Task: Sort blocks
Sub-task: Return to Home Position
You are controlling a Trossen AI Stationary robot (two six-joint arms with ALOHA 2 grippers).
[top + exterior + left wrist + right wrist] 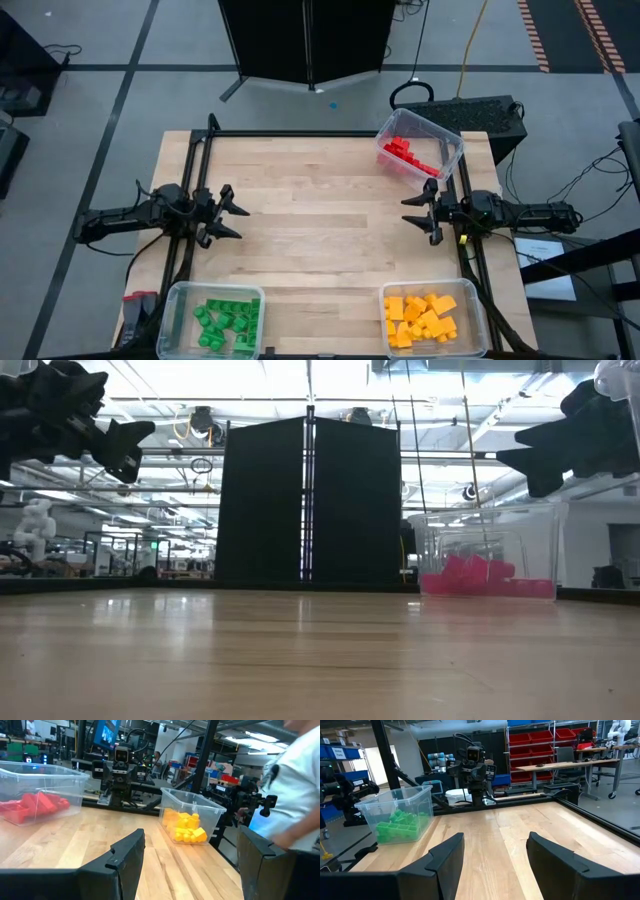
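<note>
The blocks lie sorted by colour in three clear bins standing on the wooden table. The red blocks [408, 152] fill the bin at the far right, also in the low view [487, 576]. Green blocks [226, 322] are in the near-left bin and yellow-orange blocks [421, 318] in the near-right bin. My left gripper [243, 222] hovers open at the table's left edge, level, with nothing between its fingers [127, 856]. My right gripper [405, 211] hovers open at the right edge, facing it, and is also empty [495, 865].
Bare wood [320, 230] spans the table's middle between the two grippers. Black frame rails [300, 134] run along the far edge and both sides. A dark panel [308, 500] stands behind the far edge. A person in a white shirt [295, 785] stands off the table beyond the yellow-orange bin.
</note>
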